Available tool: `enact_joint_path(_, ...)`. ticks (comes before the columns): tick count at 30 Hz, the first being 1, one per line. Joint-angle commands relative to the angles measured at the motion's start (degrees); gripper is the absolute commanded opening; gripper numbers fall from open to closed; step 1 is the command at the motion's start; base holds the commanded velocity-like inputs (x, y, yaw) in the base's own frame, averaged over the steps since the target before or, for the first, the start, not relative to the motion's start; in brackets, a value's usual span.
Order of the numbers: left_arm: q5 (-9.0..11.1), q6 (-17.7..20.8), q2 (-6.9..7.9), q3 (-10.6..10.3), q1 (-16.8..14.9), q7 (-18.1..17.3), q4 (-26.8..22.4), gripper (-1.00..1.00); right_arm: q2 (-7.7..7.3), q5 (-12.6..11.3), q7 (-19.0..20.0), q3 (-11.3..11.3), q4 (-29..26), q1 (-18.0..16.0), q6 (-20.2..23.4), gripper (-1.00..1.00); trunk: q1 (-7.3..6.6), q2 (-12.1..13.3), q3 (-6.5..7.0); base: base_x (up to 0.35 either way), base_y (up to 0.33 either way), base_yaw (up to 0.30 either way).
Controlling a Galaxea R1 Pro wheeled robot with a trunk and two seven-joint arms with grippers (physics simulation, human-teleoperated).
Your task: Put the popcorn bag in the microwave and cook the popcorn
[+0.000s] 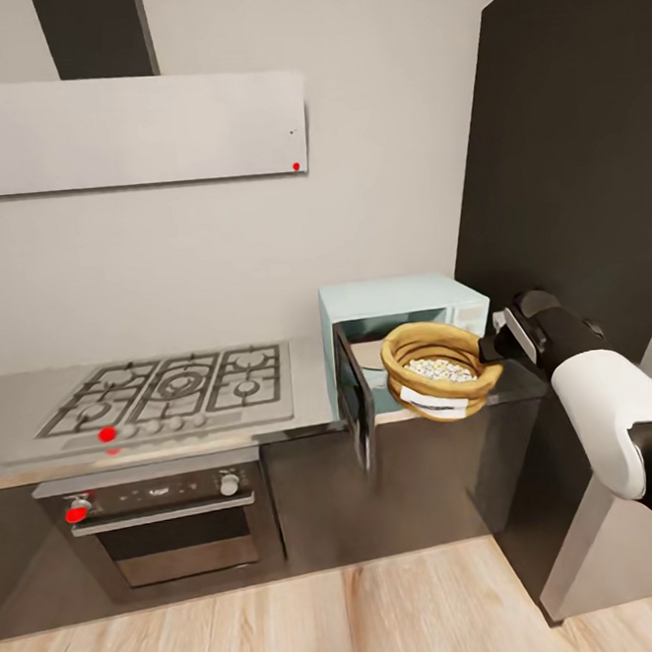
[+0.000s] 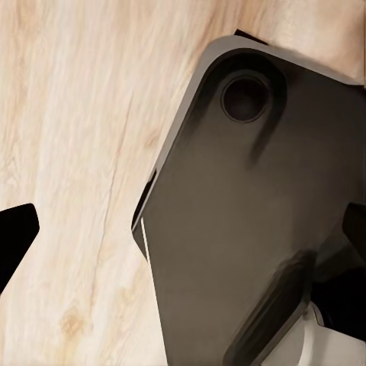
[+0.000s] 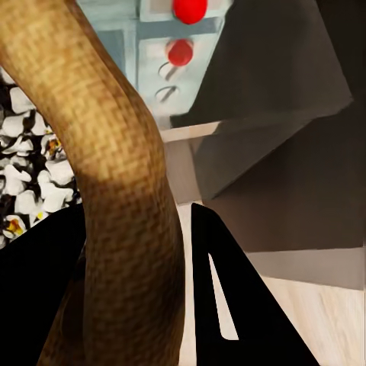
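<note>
The microwave [image 1: 407, 344] stands on the countertop [image 1: 313, 406] directly behind the right gripper [image 1: 488, 349]. Its dark glass door [image 1: 354, 395] is swung fully open toward the robot and hangs edge-on beside the held bag, on the side away from the gripper. In the right wrist view, the microwave's light control panel [image 3: 179, 46] with two red dots and knobs lies just beyond the gripper. A tall dark cabinet [image 1: 567, 147] rises close behind the right arm. Farther off past the door sit the steel hob [image 1: 173, 389], the built-in oven [image 1: 165, 523] below it, and the flat grey range hood [image 1: 131, 130] above. Light wood floor [image 1: 342, 621] runs underneath.

The right gripper is clamped on the rolled rim of the popcorn bag [image 1: 441, 370]. In the right wrist view one black finger [image 3: 229, 305] lies outside the rim and the other dark finger sits inside the bag, so the rim passes between them.

The popcorn bag hangs in the air in front of the microwave's open cavity, above the counter edge, tilted slightly toward the robot. It is a squat tan-brown sack with a thick rolled rim and a white label low on its front. The popcorn [image 1: 440, 367] fills it as a heap of puffed white pieces with yellow flecks.

The left gripper [image 2: 183, 229] points down at the wood floor and the robot's dark base [image 2: 259, 213]. Its fingertips show at opposite edges of the left wrist view, spread wide with nothing between them.
</note>
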Motion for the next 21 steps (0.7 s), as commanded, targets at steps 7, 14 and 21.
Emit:
enact_joint_path(7, 0.33, -0.11, -0.02, 0.06, 0.01, 0.17, -0.08, 1.00, -0.07, 0.50, 0.54, 0.06, 0.98, -0.04, 0.21, -1.00, 0.03, -0.05, -0.07, 0.063, 0.000, 0.126)
enact_joint_path(14, 0.34, -0.11, -0.02, 0.08, 0.01, 0.17, -0.08, 1.00, 1.68, 0.02, 0.46, 0.06, 1.35, -0.04, 0.21, -1.00, 0.03, -0.05, -0.07, 0.001, 0.000, 0.006)
enact_joint_path(21, 0.34, -0.11, -0.02, 0.08, 0.01, 0.17, -0.08, 1.00, 1.86, 0.05, 0.23, 0.06, 3.93, -0.04, 0.21, -1.00, 0.03, -0.05, -0.07, 0.000, 0.000, 0.000)
